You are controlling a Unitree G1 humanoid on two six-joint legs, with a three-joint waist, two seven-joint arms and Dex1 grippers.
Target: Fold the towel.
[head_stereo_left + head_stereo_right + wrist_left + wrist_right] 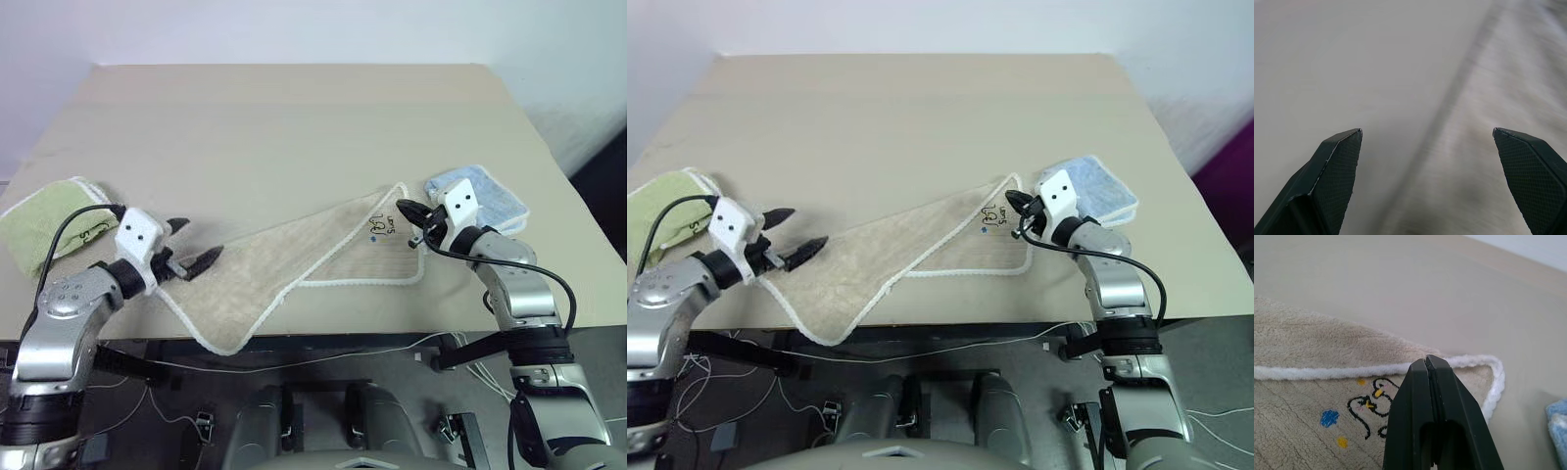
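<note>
Towel [294, 259]: beige terry cloth with white stitched edging, lying partly folded on the near half of the desk [294, 117], 1 corner hanging over the near edge.
Left pincer [191, 245]: fingers spread wide, empty, poised just over the towel's left end.
Right pincer [411, 223]: fingers pressed together, tip at the towel's far right corner beside the label [380, 225]; no cloth is pinched.
Handling: probably light, soft and limp; it will sag and drag, so take it by the stitched edging at 2 corners.
Green towel [49, 220]: folded, at the left edge.
Blue towel [490, 196]: folded, behind the right pincer.
</note>
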